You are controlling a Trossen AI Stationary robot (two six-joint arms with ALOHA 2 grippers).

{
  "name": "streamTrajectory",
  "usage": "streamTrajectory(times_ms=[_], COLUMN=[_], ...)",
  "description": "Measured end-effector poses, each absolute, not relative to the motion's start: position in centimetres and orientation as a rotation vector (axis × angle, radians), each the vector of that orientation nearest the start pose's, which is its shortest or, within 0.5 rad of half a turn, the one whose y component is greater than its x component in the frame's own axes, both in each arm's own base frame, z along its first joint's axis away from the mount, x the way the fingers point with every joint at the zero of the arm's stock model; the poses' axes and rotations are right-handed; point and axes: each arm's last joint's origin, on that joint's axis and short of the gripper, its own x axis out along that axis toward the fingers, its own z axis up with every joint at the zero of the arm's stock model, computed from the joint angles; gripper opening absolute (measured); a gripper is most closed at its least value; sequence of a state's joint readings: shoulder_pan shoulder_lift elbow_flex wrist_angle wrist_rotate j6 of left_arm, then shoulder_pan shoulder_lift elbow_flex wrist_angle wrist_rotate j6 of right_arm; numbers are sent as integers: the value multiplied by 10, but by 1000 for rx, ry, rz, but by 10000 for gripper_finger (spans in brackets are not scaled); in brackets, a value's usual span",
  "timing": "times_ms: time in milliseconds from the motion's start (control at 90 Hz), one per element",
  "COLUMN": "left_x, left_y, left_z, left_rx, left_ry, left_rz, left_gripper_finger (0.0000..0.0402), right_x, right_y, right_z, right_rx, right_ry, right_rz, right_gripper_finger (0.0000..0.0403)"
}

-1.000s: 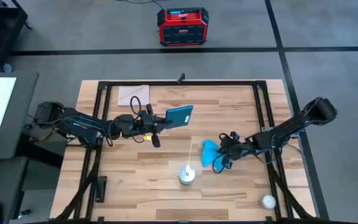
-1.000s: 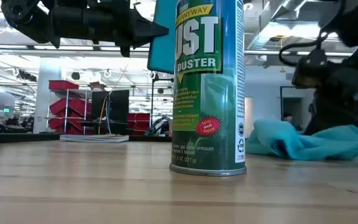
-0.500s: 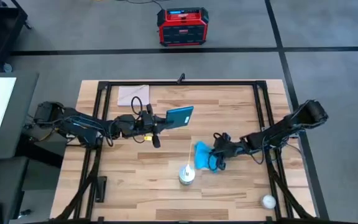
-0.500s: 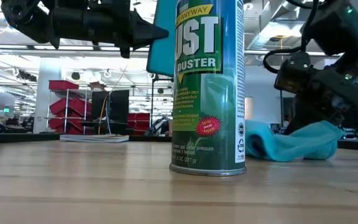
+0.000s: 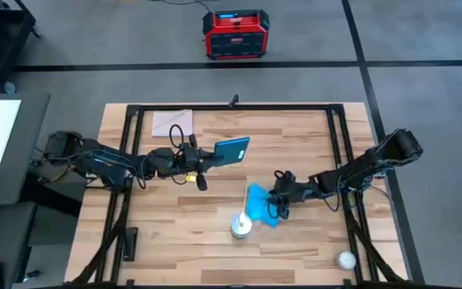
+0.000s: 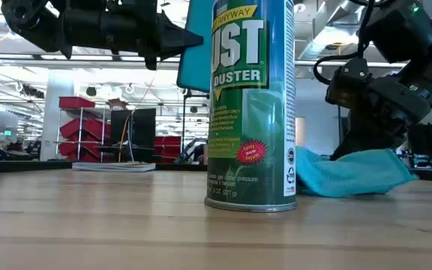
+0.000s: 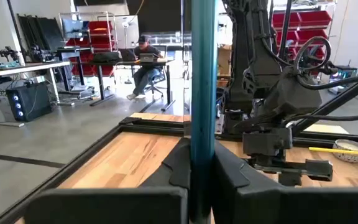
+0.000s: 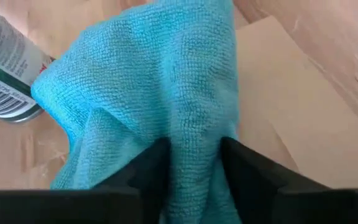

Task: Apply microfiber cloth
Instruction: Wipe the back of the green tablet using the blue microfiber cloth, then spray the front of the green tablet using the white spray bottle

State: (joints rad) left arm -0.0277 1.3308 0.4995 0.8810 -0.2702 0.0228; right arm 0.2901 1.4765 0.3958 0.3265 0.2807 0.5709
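right jaws clamp 1 microfiber cloth (image 8: 166,93) | left jaws clamp 1 teal tablet (image 5: 232,149) | 1 duster can (image 6: 250,105)

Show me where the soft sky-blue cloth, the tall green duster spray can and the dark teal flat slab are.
Soft sky-blue cloth (image 5: 260,205): high view, its flat middle.
Tall green duster spray can (image 6: 250,105): low view, label front.
Dark teal flat slab (image 5: 232,149): high view, centre of its face.
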Motion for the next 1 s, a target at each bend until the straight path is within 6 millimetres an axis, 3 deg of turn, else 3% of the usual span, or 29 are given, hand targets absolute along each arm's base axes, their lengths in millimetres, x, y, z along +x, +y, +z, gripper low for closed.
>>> streamTrajectory(times_ms=[300, 544, 744, 1000], left_x=[262, 262, 262, 262], left_y=[0, 0, 0, 0], left_z=[224, 224, 224, 224], left_rx=[15, 15, 19, 23], left_ry=[-47, -46, -45, -43], left_rz=[243, 243, 243, 243], left_gripper_finger=[2, 2, 2, 2], right_x=[227, 230, 236, 221], right_y=[56, 57, 59, 56], right_z=[113, 116, 131, 157], right_rx=[342, 340, 296, 254], right_ry=[692, 684, 638, 607], right_rz=[-211, -207, -178, -210], right_gripper_finger=[253, 258, 258, 258])
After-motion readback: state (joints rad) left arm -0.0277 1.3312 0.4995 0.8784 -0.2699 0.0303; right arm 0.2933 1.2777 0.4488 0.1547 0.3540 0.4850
